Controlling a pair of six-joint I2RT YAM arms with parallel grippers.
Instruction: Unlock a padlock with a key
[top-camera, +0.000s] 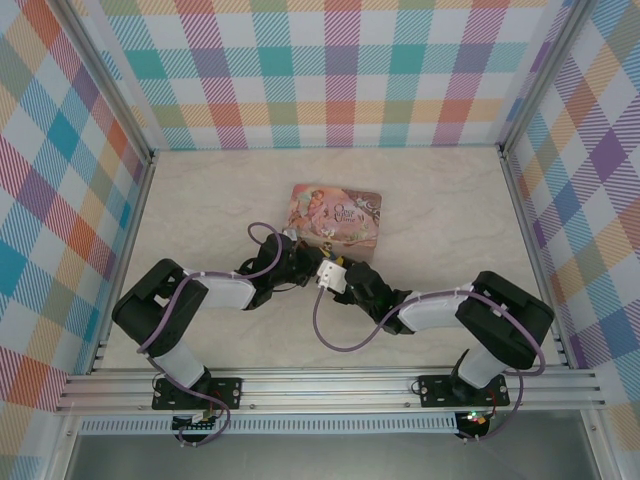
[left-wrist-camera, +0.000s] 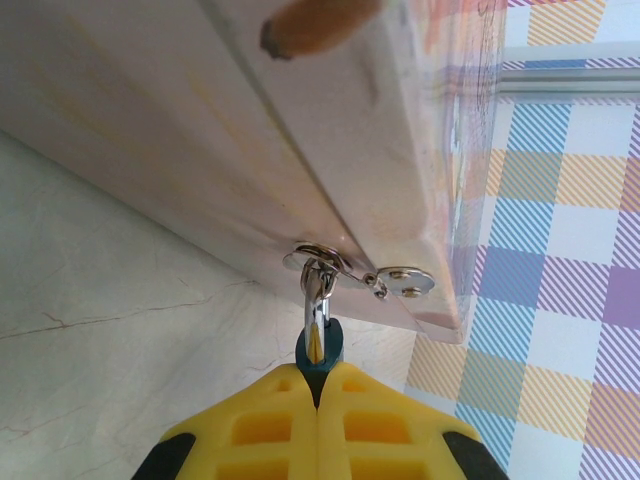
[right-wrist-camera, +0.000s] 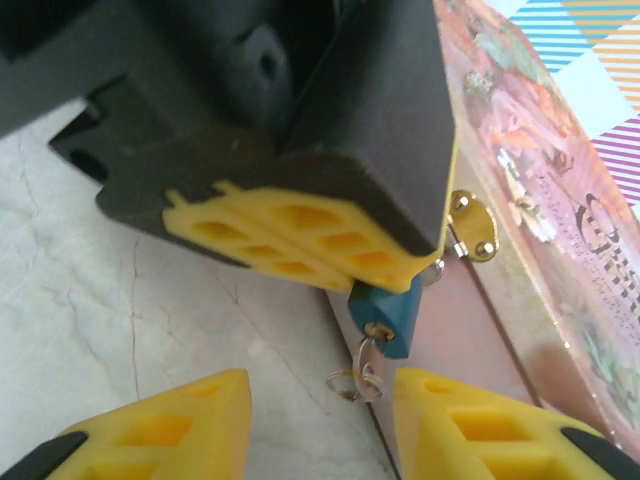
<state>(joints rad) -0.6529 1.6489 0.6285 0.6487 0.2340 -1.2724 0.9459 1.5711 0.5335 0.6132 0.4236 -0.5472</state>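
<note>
Landmark: pink tin (top-camera: 335, 212), lying flat on the table (top-camera: 200, 200), lid up.
Padlock (right-wrist-camera: 388, 312): small blue body hanging at the tin's front wall, its silvery shackle (left-wrist-camera: 316, 290) threaded through the metal fitting on that wall.
Hasp (right-wrist-camera: 470, 225): gold-coloured plate on the tin's front edge, just above the padlock.
Left gripper (left-wrist-camera: 320, 380): shut at the padlock body, yellow fingers pressed together over its upper end, close against the tin's front.
Key (right-wrist-camera: 368, 352): slim silvery piece hanging from the keyhole in the padlock's free end, a thin wire ring (right-wrist-camera: 350, 385) dangling from it, just in front of the tin's wall.
Right gripper (right-wrist-camera: 320, 390): released, jaws spread to either side of the key and ring, touching neither; positioned before the tin's front, facing the left gripper.
</note>
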